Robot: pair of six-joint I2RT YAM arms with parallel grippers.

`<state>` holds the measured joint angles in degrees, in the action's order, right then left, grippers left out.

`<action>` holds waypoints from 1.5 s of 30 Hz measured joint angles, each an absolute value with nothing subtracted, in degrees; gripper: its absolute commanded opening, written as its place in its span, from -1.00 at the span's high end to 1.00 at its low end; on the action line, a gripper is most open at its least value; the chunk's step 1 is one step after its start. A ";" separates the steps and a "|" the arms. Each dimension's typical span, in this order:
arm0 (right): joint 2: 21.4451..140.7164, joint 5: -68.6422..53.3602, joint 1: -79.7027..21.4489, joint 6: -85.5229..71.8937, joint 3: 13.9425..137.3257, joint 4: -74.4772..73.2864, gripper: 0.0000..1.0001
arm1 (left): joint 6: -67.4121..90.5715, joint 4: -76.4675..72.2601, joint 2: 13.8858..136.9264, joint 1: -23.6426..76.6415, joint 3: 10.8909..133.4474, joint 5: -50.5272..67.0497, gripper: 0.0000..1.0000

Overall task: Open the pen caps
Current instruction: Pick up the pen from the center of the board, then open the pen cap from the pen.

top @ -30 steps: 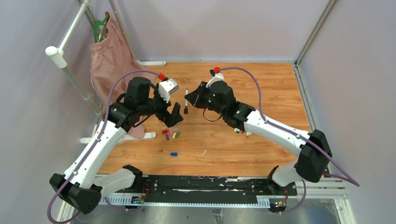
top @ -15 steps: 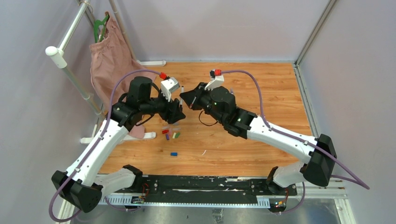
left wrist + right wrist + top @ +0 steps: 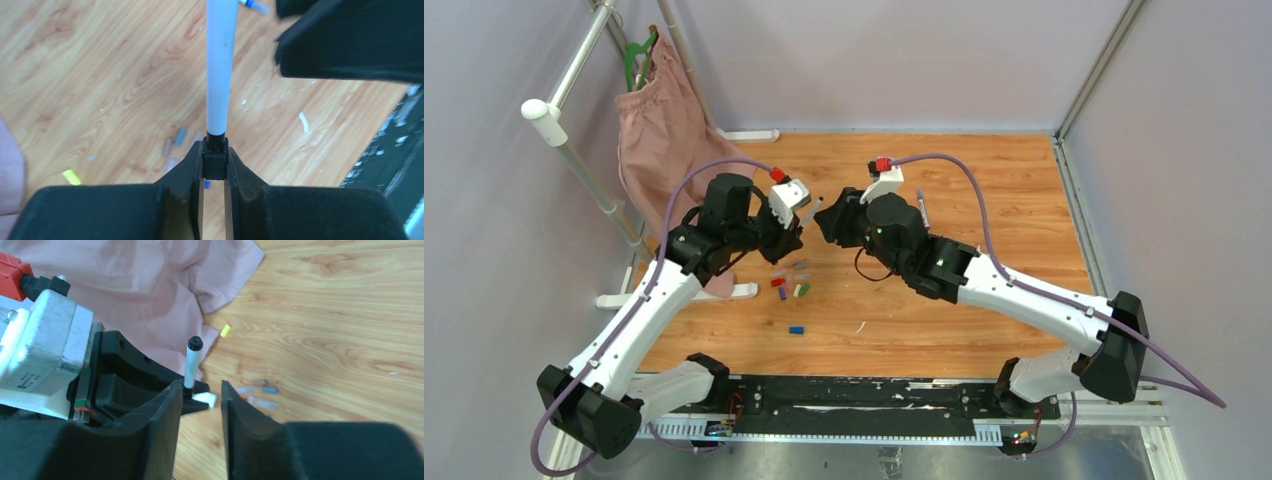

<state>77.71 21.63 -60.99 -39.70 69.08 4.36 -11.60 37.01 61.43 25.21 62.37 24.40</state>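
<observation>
A white pen (image 3: pixel 220 65) stands out from my left gripper (image 3: pixel 215 166), which is shut on the pen's black cap (image 3: pixel 215 161). In the top view the pen (image 3: pixel 812 210) sticks out from the left gripper (image 3: pixel 796 232) towards the right gripper (image 3: pixel 824 222) above the table. My right gripper (image 3: pixel 202 387) is open, and the pen (image 3: pixel 190 365) shows just beyond its left fingertip, not pinched. Loose pen caps lie on the wood below: red (image 3: pixel 776 282), green (image 3: pixel 801 290), purple (image 3: pixel 782 293) and blue (image 3: pixel 796 329).
A pink cloth (image 3: pixel 664 130) hangs from a white rack (image 3: pixel 574 70) at the left and spreads onto the floor (image 3: pixel 150 285). Another pen (image 3: pixel 922 208) lies right of the right wrist. More caps lie about, one yellow (image 3: pixel 225 330) and one grey (image 3: pixel 270 389).
The right gripper brought the pen leftward to the left gripper. The left jaws closed on the black cap, and the right jaws opened off the barrel.
</observation>
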 measured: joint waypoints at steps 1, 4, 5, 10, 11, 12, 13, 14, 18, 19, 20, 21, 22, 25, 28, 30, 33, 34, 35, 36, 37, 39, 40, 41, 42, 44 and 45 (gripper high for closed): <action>77.49 21.15 -60.80 -39.77 69.47 2.74 -0.03 | -13.54 36.99 61.17 25.19 61.73 23.33 1.00; 76.73 16.32 -58.11 -39.03 72.49 -3.88 -0.11 | -21.23 37.28 59.33 25.15 58.63 20.40 1.00; 76.69 13.41 -56.31 -38.94 74.06 -6.24 -0.12 | -24.08 37.50 58.50 25.15 57.41 19.70 1.00; 78.32 -7.27 -43.79 -39.09 82.48 -15.09 -0.11 | -39.72 40.27 53.87 26.17 51.09 15.42 1.00; 79.42 -11.40 -42.06 -39.11 83.31 -16.23 -0.11 | -42.83 41.19 53.12 27.11 50.09 14.41 1.00; 80.55 -14.50 -41.25 -39.09 83.74 -17.08 -0.11 | -44.77 41.80 52.77 27.83 49.60 13.76 1.00; 82.19 -18.41 -40.71 -39.11 83.99 -18.06 -0.11 | -46.89 42.65 52.58 28.80 49.25 13.04 1.00; 84.14 -21.98 -40.62 -39.09 84.01 -18.90 -0.10 | -48.80 43.38 52.56 29.74 49.10 12.25 1.00; 93.25 -34.13 -41.28 -39.16 83.99 -22.11 -0.06 | -52.90 44.64 52.77 32.14 49.10 10.63 1.00; 94.94 -36.07 -41.52 -39.16 83.99 -22.68 -0.06 | -53.43 44.86 52.84 32.53 49.10 10.31 1.00; 96.88 -38.41 -41.85 -39.20 83.99 -23.20 -0.05 | -53.95 45.10 52.97 33.01 49.10 9.91 1.00; 98.43 -40.40 -42.09 -39.22 84.01 -23.77 -0.05 | -54.48 45.30 53.15 33.45 49.10 9.69 1.00; 99.57 -42.09 -42.35 -39.24 84.01 -24.16 -0.04 | -54.76 45.41 53.28 33.78 49.10 9.47 1.00; 101.95 -46.33 -43.55 -39.38 84.58 -24.75 -0.02 | -55.72 45.67 53.71 34.81 49.10 8.49 1.00; 103.42 -49.19 -44.77 -39.53 85.73 -24.64 0.01 | -56.27 45.78 53.82 35.29 49.10 8.08 1.00; 104.14 -50.89 -45.52 -39.66 86.24 -24.23 0.06 | -56.64 45.84 53.84 35.46 49.10 7.70 1.00; 105.82 -52.62 -46.46 -40.03 86.91 -23.51 0.27 | -56.97 45.98 53.84 35.51 49.10 7.35 1.00; 106.39 -52.95 -46.70 -40.14 86.98 -23.33 0.38 | -57.06 46.00 53.87 35.51 49.10 7.29 1.00; 107.02 -53.32 -46.89 -40.36 86.98 -23.18 0.50 | -57.12 46.00 53.89 35.51 49.10 7.22 1.00; 107.63 -53.67 -46.98 -40.60 86.98 -23.18 0.63 | -57.21 46.00 53.91 35.51 49.10 7.20 1.00; 108.01 -54.33 -47.07 -40.82 86.98 -23.05 0.76 | -57.32 46.26 54.00 35.53 49.10 7.09 1.00; 108.27 -55.68 -47.24 -41.01 86.96 -22.44 1.00 | -57.71 46.76 54.50 35.77 49.06 6.85 1.00; 108.18 -55.66 -47.24 -40.88 86.87 -22.28 1.00 | -57.98 46.74 54.65 35.79 49.06 6.76 1.00; 108.12 -55.83 -47.24 -40.82 86.61 -22.06 1.00 | -58.26 46.65 54.65 35.81 49.06 6.46 1.00; 108.03 -56.12 -47.24 -40.71 86.17 -21.71 1.00 | -58.61 46.59 54.65 35.83 49.06 6.26 1.00; 106.94 -55.96 -47.18 -40.62 83.90 -19.99 1.00 | -59.48 46.26 54.94 36.03 48.73 6.24 1.00; 106.34 -55.77 -47.11 -40.60 82.78 -19.31 1.00 | -59.88 45.95 55.18 36.38 48.47 6.31 1.00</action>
<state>106.34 -55.77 -47.11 -40.60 82.78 -19.31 -59.88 45.95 55.18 36.38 48.47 6.31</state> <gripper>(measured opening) 0.091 0.189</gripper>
